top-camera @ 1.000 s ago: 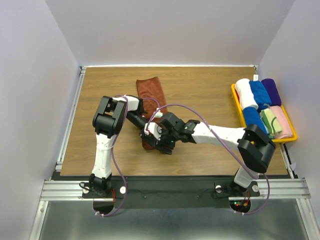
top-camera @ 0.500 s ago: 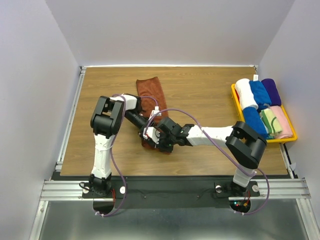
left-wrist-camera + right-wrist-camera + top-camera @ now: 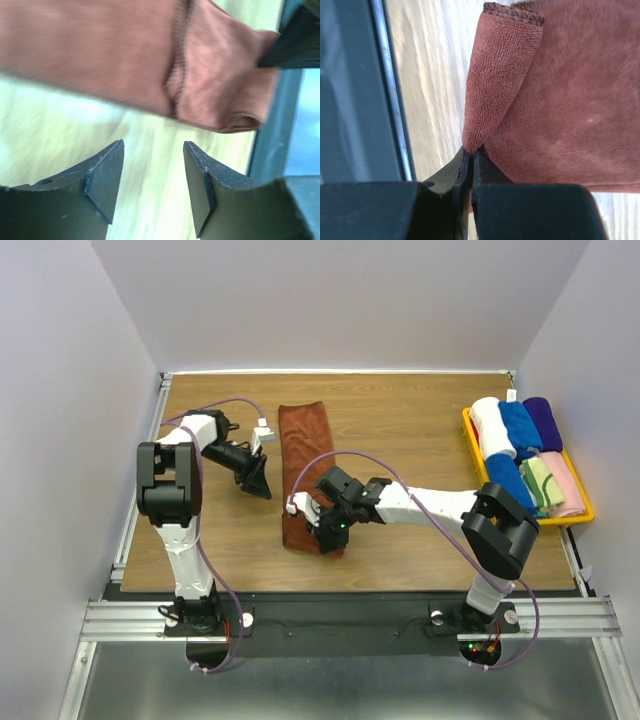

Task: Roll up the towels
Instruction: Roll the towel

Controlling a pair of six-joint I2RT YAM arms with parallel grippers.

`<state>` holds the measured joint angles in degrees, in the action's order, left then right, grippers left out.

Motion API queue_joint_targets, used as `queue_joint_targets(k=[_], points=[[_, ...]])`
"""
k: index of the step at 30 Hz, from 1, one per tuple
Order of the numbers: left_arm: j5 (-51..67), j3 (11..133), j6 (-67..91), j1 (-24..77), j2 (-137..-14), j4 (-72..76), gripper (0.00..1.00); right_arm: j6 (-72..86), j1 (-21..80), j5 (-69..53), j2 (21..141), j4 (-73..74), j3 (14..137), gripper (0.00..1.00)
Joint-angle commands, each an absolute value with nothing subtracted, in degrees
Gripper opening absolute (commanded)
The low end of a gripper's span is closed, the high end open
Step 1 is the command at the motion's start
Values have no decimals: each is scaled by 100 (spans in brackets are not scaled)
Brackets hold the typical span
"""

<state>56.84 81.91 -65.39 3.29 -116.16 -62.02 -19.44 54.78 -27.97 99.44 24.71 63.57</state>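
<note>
One near corner of the rust-brown towel [image 3: 305, 455] is clamped in the right pincer [image 3: 471, 156], the left pincer [image 3: 152, 165] gapes empty, so tuck the first turn tightly and evenly

One flat towel [image 3: 305, 455] lies lengthwise in the middle of the desk [image 3: 420, 410], far end toward the back wall, near end toward the arm bases. The left fingers [image 3: 102, 180] sit left of it, apart, over bare desk. The right fingers [image 3: 445, 195] are at its near end, on a folded-up corner. A tray [image 3: 474, 440] sits at the desk's right edge, well apart, with rolled towels [image 3: 520, 430] side by side in it.
</note>
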Motion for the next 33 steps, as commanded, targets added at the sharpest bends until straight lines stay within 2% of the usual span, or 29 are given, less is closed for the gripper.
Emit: queue_joint_targets(k=[1,7,11,17,20,24,28,33], points=[[5713,7972,-6417,-86,-10787,-5742,63,-1977,5292,-3549,10168,2952,6969,0],[5511,6875,-5636,-483,-9450,-4335,66,-2232,5116,-4121,10748,3584,7593,1],[5134,5735,-5291,-554,-7925,-3001,66,-2329,4817,-4840,11266,4016,8102,1],[4686,4352,-6168,-396,-5909,-2531,70,-2513,4333,-5730,12232,4859,8823,1],[4106,3641,-7133,296,-4917,-2829,74,-2707,4228,-6116,12637,5290,9140,1],[3367,3017,-7313,1536,-4308,-2516,78,-2804,4140,-6249,13033,5633,9421,1],[2613,2681,-7243,2939,-4324,-1838,78,-2830,4122,-6302,13297,5792,9658,1],[2250,2680,-7067,4068,-4955,-1188,78,-2821,4069,-6354,13473,5906,9764,2]])
